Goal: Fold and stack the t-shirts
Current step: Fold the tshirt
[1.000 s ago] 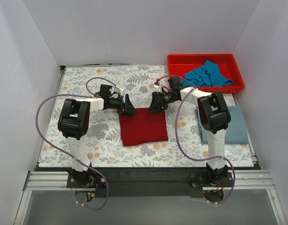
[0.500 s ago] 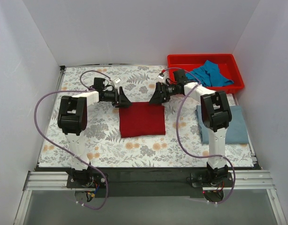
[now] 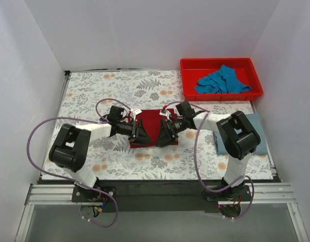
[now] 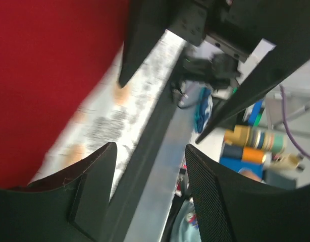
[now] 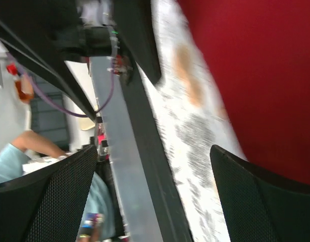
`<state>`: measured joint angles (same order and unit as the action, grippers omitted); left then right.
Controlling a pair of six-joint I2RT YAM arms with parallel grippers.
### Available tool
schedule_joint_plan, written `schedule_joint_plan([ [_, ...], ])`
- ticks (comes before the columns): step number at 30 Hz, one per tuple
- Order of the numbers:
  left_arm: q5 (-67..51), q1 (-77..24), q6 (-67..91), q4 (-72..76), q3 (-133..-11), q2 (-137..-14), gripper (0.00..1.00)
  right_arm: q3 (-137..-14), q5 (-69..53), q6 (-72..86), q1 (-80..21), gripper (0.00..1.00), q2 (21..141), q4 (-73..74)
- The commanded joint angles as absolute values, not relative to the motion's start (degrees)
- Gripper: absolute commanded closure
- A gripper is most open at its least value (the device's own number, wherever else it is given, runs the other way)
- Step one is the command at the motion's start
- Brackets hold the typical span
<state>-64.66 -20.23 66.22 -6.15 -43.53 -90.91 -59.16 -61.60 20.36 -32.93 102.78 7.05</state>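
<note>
The floral-patterned table (image 3: pixel 94 91) carries a red plastic bin (image 3: pixel 188 65) at its far right corner. A folded dark red t-shirt (image 3: pixel 151 121) lies at the centre, and a folded grey-blue t-shirt (image 3: pixel 258 133) lies by the right edge. A crumpled teal-blue t-shirt (image 3: pixel 220 80) sits in the bin. The left gripper (image 3: pixel 144 134) and right gripper (image 3: pixel 163 136) are at the red shirt's near edge, the left jaws part open and the right jaws spread wide, holding nothing.

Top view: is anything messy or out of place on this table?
The teal shirt lies crumpled in the red bin, unfolded; the grey-blue shirt and dark red shirt lie flat and folded.
</note>
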Motion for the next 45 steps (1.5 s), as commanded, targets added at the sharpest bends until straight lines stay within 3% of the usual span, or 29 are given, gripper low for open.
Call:
schedule_joint_plan([
  [1, -59.8, -17.4, 68.5, -1.6, -43.6, -98.3, 0.45, -56.2, -62.2, 20.2, -29.0, 0.02, 108.9, 5.4],
  [10, -60.5, -11.0, 61.7, -5.9, -42.9, -107.8, 0.46, -49.6, -62.8, 13.9, -22.8, 0.03, 110.4, 7.6],
  [14, -64.9, -11.2, 58.7, -8.9, -44.2, -100.5, 0.47, -51.1, -66.0, 16.6, -22.9, 0.03, 103.6, 8.2],
  [18, -63.6, -19.0, 61.1, -8.4, -48.2, -89.3, 0.45, -55.7, -66.9, 19.2, -22.3, 0.03, 96.0, 8.3],
  [21, -62.4, -24.1, 67.8, -2.1, -50.1, -89.6, 0.45, -57.6, -67.5, 20.4, -20.5, 0.02, 92.8, 8.6],
  [27, -59.9, -26.8, 79.6, 13.4, -50.4, -102.1, 0.46, -56.3, -66.4, 20.0, -12.4, 0.02, 90.5, 10.1],
  [34, -55.0, -26.9, 85.3, 14.7, -50.7, -116.3, 0.48, -54.4, -58.3, 15.6, -10.9, 0.02, 89.1, 15.0],
  [41, -49.7, -27.8, 69.8, 7.7, -56.3, -103.6, 0.46, -52.4, -50.9, 13.4, -8.5, 0.02, 86.2, 17.8],
  [45, -34.3, -34.5, 53.0, -0.9, -61.4, -96.8, 0.49, -50.2, -46.8, 15.3, -8.3, 0.02, 85.0, 16.9],
])
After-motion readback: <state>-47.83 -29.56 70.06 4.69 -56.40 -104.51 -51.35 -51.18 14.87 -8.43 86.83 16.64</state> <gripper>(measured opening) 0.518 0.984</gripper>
